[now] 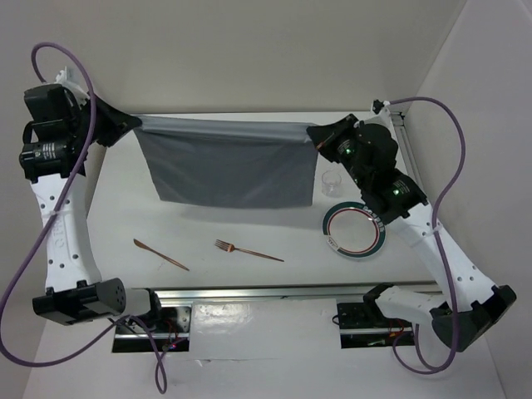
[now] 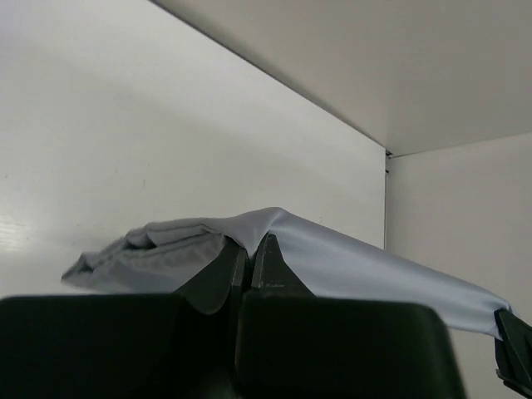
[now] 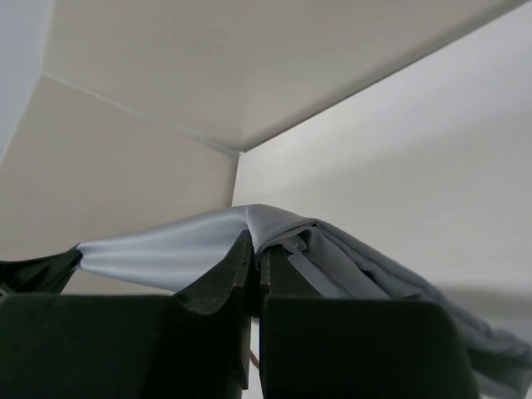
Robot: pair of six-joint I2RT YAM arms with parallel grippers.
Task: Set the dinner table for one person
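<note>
A grey cloth mat (image 1: 229, 165) hangs stretched between both grippers above the back of the white dinner table (image 1: 125, 208). My left gripper (image 1: 135, 125) is shut on its far left corner; in the left wrist view the cloth (image 2: 349, 258) drapes over my shut left gripper (image 2: 249, 243). My right gripper (image 1: 314, 133) is shut on the far right corner, where the cloth (image 3: 166, 245) folds over the right gripper (image 3: 256, 243). On the table lie a copper knife (image 1: 160, 254), a copper fork (image 1: 248, 250), a plate with a green rim (image 1: 355, 230) and a clear glass (image 1: 332, 179).
An aluminium rail (image 1: 291, 293) runs along the near edge of the table and another (image 1: 405, 141) along the right side. White walls close in at the back and right. Purple cables loop off both arms.
</note>
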